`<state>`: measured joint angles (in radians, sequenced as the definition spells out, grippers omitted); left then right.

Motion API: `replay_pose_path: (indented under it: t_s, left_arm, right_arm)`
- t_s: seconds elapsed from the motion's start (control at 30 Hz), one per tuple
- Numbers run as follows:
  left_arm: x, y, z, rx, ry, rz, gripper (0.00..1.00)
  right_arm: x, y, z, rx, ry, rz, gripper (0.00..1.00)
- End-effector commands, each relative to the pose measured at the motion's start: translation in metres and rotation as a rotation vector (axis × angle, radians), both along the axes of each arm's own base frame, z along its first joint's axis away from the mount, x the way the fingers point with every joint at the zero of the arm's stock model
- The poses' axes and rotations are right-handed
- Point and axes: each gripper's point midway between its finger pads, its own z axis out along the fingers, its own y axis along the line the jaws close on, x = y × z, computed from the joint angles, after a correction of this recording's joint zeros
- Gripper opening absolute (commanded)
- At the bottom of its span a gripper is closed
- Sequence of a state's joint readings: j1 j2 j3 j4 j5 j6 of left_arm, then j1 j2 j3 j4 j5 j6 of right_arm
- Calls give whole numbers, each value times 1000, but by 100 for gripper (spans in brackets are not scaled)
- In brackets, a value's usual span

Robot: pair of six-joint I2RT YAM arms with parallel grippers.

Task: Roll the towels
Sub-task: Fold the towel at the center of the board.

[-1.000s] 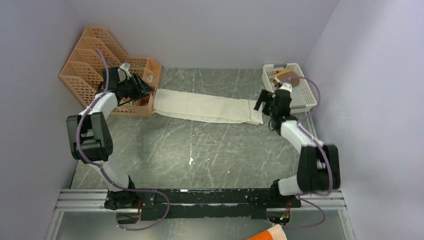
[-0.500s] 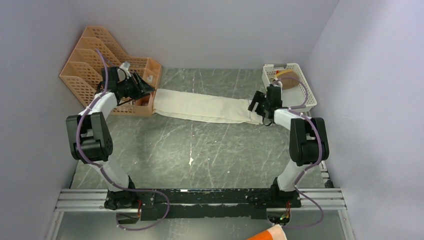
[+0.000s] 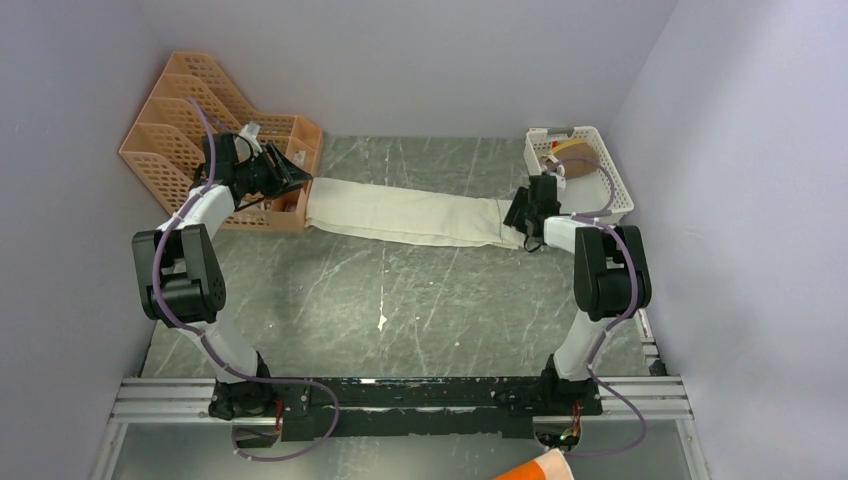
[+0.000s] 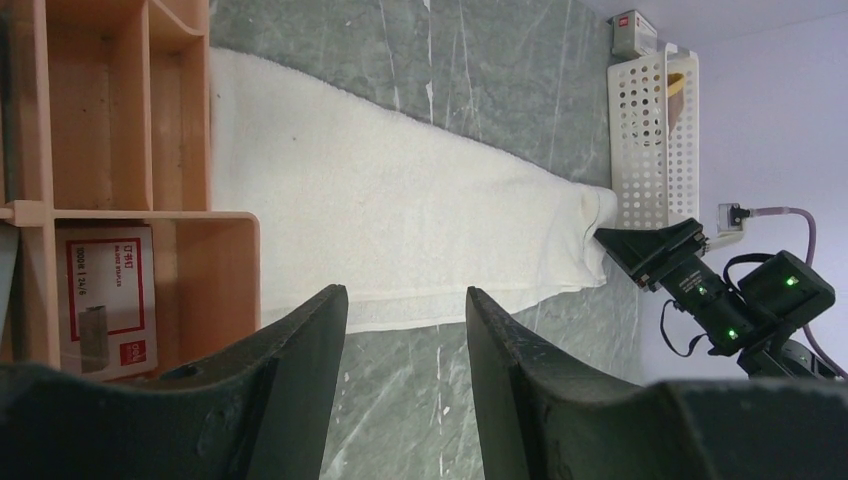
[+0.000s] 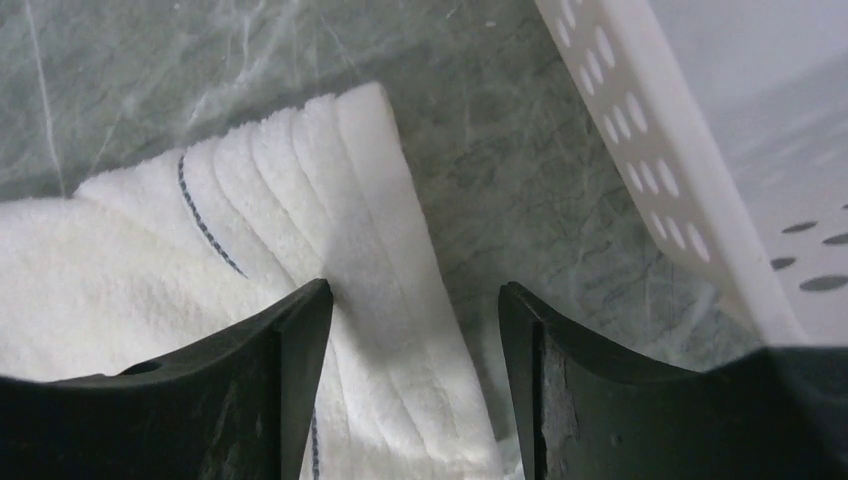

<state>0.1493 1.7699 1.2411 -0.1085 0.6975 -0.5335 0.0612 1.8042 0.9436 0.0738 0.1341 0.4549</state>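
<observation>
A long white towel (image 3: 410, 214) lies flat across the back of the table, folded lengthwise; it also shows in the left wrist view (image 4: 400, 220). My left gripper (image 3: 297, 176) is open and empty, raised by the towel's left end, next to the orange organizer. My right gripper (image 3: 516, 216) is open, low over the towel's right end. In the right wrist view the ribbed hem (image 5: 380, 280) with a thin dark stripe lies between the fingers, with the left fingertip (image 5: 310, 310) resting on the cloth.
An orange mesh file organizer (image 3: 215, 125) stands at the back left, with a small boxed item in a compartment (image 4: 100, 300). A white perforated basket (image 3: 595, 175) with brown items sits at the back right, close beside my right gripper. Walls enclose the table.
My right arm has folded in and its gripper has moved left and down onto the towel's right end. The left arm and the towel have barely moved.
</observation>
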Motion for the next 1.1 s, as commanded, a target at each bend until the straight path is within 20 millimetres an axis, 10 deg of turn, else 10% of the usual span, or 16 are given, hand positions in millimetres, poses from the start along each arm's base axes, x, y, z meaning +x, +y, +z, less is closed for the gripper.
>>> replay_pose_path:
  t_s: [0.0,0.27,0.5,1.07]
  left_arm:
    - [-1,0,21,-9,-65,-9,58]
    - [-3,-3,24,-9,-68,-19,58]
    - [-5,-3,26,-7,-71,-25,58]
    - [1,-56,-17,129,49,-157,58]
  right_arm:
    - [2,-2,-13,-74,55,4,61]
    - [-3,19,-17,-290,185,78,53]
    - [-28,13,-37,-274,301,68,0]
    - [-17,-64,53,-441,218,-122,0]
